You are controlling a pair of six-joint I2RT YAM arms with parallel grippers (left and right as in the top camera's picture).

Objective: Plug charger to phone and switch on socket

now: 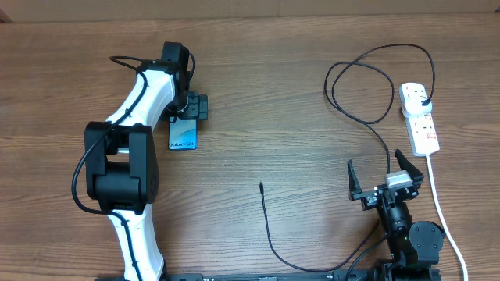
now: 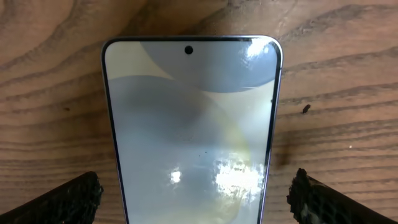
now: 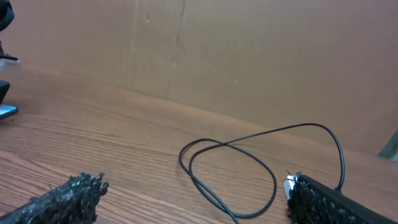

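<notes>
Pincers on both arms stood wide open and held nothing. The left pincer [image 2: 196,200] straddled the phone [image 2: 193,124], one dark fingertip [image 2: 71,200] on each side of it with bare wood showing between each fingertip and the phone's edge. From overhead, that left pincer [image 1: 190,105] covered the far end of the phone [image 1: 183,136], which lay flat on the table [image 1: 273,117], screen up, its near end with the small dark lettering showing. The right pincer [image 1: 380,176] was raised over the near right of the table, well apart from the phone, and there was nothing between its spread fingers. Just beyond it the charger [image 1: 261,187] ran as a thin black cable: its small connector tip lay loose on the wood near the middle of the table, between the two arms and apart from the phone; the cable curved towards the right arm's base, passed the right pincer, looped across the far right of the table, and ended in a white plug at the far end of the socket [image 1: 419,121]. The socket lay at the right edge, its white cord [image 1: 437,203] trailing toward the near side
</notes>
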